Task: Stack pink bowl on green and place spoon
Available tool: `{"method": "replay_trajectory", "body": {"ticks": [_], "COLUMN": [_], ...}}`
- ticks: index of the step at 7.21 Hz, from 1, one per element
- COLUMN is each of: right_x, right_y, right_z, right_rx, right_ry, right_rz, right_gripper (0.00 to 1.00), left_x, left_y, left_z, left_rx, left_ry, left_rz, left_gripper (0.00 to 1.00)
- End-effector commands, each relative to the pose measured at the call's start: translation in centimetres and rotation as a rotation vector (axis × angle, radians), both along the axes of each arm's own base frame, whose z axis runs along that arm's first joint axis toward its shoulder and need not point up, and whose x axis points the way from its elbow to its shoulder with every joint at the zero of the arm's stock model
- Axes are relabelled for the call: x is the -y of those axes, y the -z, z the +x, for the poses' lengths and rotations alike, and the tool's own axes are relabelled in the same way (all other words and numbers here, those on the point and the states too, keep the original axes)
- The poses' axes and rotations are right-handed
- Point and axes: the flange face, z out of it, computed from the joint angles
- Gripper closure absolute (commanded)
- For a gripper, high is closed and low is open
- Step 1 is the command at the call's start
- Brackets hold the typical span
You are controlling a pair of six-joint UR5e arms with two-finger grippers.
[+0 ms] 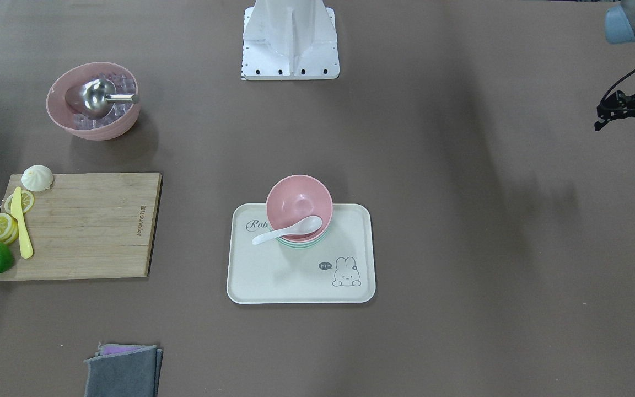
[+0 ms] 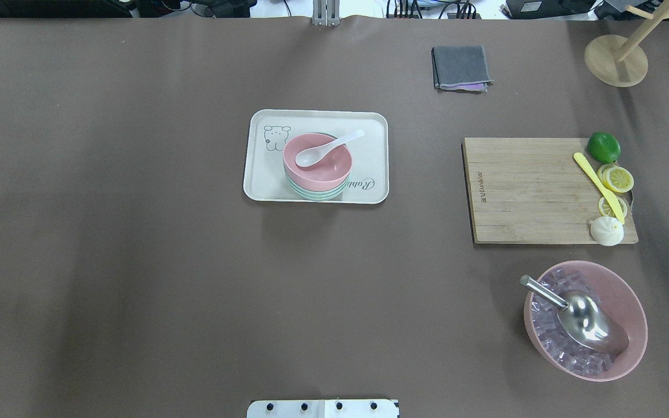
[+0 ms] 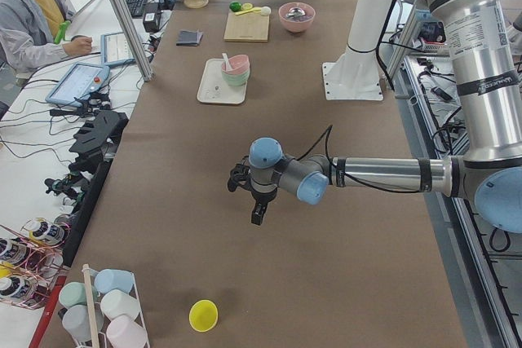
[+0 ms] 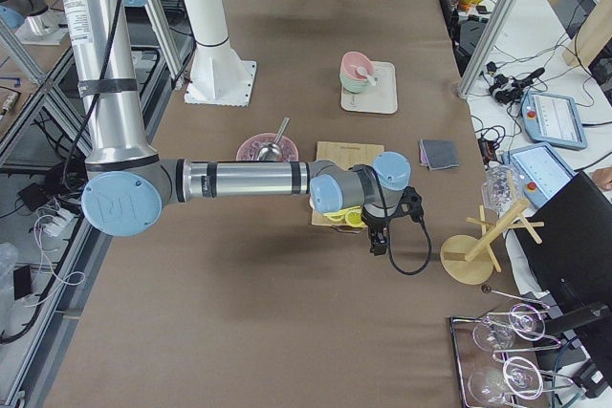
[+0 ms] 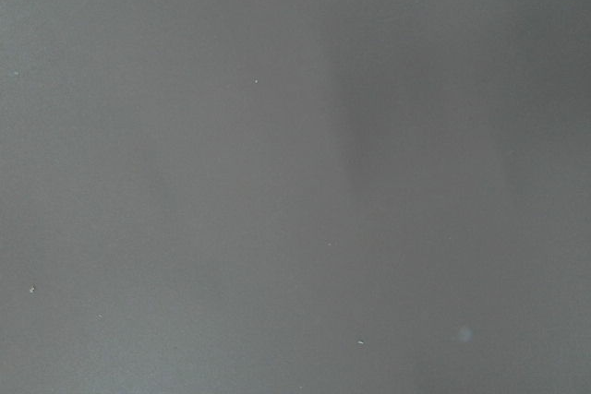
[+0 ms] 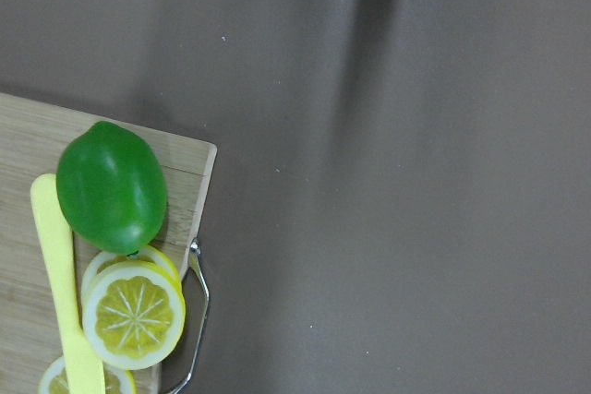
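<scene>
The small pink bowl (image 1: pixel 301 199) sits nested on the mint-green bowl (image 1: pixel 302 243) on a cream rabbit tray (image 1: pixel 295 281) at mid-table. The white spoon (image 1: pixel 287 230) lies with its scoop in the pink bowl and its handle over the rim. The overhead view shows the same stack (image 2: pixel 326 167) and spoon (image 2: pixel 326 149). My left gripper (image 1: pixel 620 127) hangs far off to the side over bare table; it is open. My right gripper (image 4: pixel 376 241) hovers beyond the cutting board's far corner; it is open too.
A wooden cutting board (image 2: pixel 520 191) holds a lime (image 6: pixel 111 186), lemon slices (image 6: pixel 134 311), a yellow knife (image 2: pixel 599 187) and a white bun (image 2: pixel 606 231). A larger pink bowl (image 2: pixel 630 302) holds clear cubes and a steel scoop. A folded grey cloth (image 2: pixel 461 68) and a wooden stand (image 2: pixel 616 58) are at the far edge.
</scene>
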Motion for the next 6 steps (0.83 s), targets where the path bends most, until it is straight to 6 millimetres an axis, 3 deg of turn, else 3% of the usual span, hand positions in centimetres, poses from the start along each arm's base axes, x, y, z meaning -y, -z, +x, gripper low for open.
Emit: {"method": "replay_trajectory", "body": {"ticks": [1,6], "right_x": [0.0,-0.2], "right_y": [0.1,0.1], "right_z": [0.0,0.1], "right_rx": [0.002,0.004], "right_ry": [-0.001,0.000], "right_rz": [0.001,-0.001], "right_gripper": [0.00,0.00], "left_x": [0.3,1.8], "left_y": [-0.3,-0.9], "left_z": [0.0,0.4], "left_rx": [0.003,0.004], "left_ry": [0.004,0.009], "left_rz": [-0.009,-0.012], "left_gripper": [0.02,0.02]}}
